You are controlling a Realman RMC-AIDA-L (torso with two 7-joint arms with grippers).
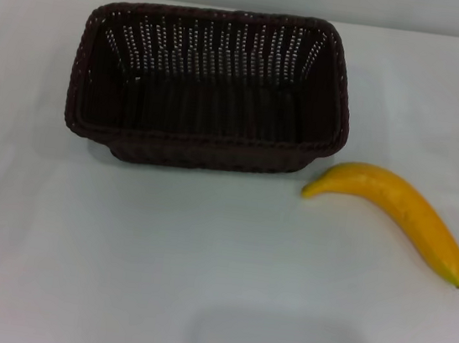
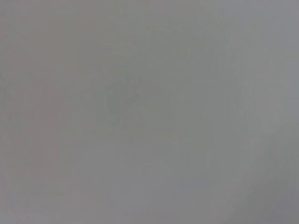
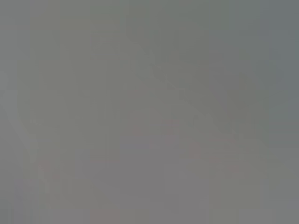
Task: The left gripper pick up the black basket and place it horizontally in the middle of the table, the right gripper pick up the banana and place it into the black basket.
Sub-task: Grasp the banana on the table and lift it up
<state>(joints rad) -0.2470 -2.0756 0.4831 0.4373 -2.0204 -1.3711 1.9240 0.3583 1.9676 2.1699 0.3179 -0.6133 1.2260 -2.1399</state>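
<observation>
Currently neither gripper shows in any view, both wrist cameras giving only blank grey, so whether either claw is apart or together I cannot tell. Basket [image 1: 211, 89] sits upright toward the far side of the table [image 1: 114, 275], long side across; banana [image 1: 397, 215] lies just beside its right near corner, stem end nearest the rim. Risk, as I judge it: lifting the basket by one rim could tilt it or sweep the corner into the banana and roll it away.

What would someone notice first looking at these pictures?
The black basket, standing empty toward the far side of the white table, draws the eye first. Next comes the yellow banana, lying on the table just off the basket's near right corner. Neither arm shows.
</observation>
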